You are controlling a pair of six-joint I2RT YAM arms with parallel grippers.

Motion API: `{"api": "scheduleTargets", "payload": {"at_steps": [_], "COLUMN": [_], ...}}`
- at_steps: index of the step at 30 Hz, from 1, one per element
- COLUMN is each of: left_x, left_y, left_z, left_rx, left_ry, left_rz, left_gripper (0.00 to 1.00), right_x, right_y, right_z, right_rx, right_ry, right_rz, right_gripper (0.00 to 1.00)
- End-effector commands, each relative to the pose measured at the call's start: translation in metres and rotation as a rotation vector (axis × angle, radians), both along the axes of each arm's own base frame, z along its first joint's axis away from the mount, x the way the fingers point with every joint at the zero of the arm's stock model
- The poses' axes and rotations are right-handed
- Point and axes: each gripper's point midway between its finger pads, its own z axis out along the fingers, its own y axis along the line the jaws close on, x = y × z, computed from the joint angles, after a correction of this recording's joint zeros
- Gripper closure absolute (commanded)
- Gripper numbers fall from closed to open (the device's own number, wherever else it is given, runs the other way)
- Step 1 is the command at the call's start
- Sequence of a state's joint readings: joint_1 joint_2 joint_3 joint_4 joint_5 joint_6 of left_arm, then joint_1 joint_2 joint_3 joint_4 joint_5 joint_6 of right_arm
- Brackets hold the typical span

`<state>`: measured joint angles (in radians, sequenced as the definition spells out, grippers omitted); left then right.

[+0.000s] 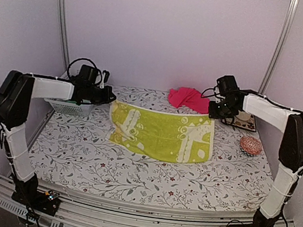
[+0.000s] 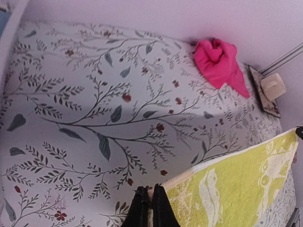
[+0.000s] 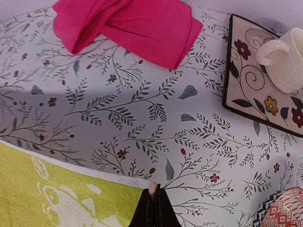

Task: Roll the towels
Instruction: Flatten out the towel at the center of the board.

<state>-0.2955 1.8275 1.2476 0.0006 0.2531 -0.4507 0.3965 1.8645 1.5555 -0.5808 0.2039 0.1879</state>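
Note:
The lime-yellow towel [image 1: 160, 133] with a white pattern is stretched between both arms, its far edge lifted and sagging, its near part lying on the table. My left gripper [image 1: 112, 97] is shut on its far left corner; in the left wrist view the gripper [image 2: 151, 190] pinches that corner of the towel [image 2: 236, 184]. My right gripper [image 1: 215, 113] is shut on the far right corner, which the right wrist view shows as the gripper [image 3: 155, 190] nipping the towel [image 3: 61, 198]. The pink towel [image 1: 188, 99] lies crumpled at the back, seen in both wrist views [image 2: 220, 61] [image 3: 128, 26].
A white basket [image 1: 75, 108] stands at the left under the left arm. At the back right a patterned tray [image 3: 246, 90] carries a white mug [image 3: 284, 59]. A red-orange patterned bowl [image 1: 250, 145] lies near the right edge. The tabletop has a floral cloth.

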Motion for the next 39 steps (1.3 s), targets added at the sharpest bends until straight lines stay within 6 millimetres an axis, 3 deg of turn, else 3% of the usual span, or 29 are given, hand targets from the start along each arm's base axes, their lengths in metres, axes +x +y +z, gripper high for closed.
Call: {"api": "scheduleTargets", "payload": {"at_steps": [1, 4, 7, 11, 15, 21, 25, 30, 39], "left_x": [0.034, 0.049, 0.06, 0.074, 0.084, 0.096, 0.099, 0.099, 0.091], "left_y": [0.007, 0.002, 0.004, 0.001, -0.009, -0.017, -0.012, -0.008, -0.015], "left_z": [-0.056, -0.088, -0.1, -0.091, -0.094, -0.098, -0.1, -0.098, -0.071], "left_rx": [0.061, 0.107, 0.17, 0.167, 0.155, 0.175, 0.221, 0.216, 0.148], "left_ry": [0.093, 0.144, 0.148, 0.096, 0.103, 0.097, 0.096, 0.077, -0.065], "left_rz": [0.055, 0.041, 0.045, 0.046, 0.025, 0.015, 0.012, -0.002, -0.067], "left_gripper": [1.0, 1.0, 1.0, 1.0, 1.0, 1.0, 1.0, 0.91, 0.92], "right_x": [0.038, 0.055, 0.063, 0.069, 0.072, 0.079, 0.083, 0.074, 0.04], "right_y": [-0.018, -0.02, -0.024, -0.044, -0.062, -0.064, -0.059, -0.046, -0.035], "right_z": [-0.042, -0.061, -0.069, -0.068, -0.068, -0.076, -0.07, -0.063, -0.059], "right_rx": [-0.078, -0.096, -0.126, -0.149, -0.163, -0.177, -0.148, -0.075, 0.024], "right_ry": [0.026, 0.025, 0.021, -0.005, -0.025, -0.045, -0.075, -0.089, -0.071], "right_rz": [-0.107, -0.099, -0.099, -0.156, -0.208, -0.192, -0.162, -0.089, -0.023], "right_gripper": [0.99, 0.99, 0.99, 0.99, 0.99, 0.99, 0.99, 0.99, 0.98]}}
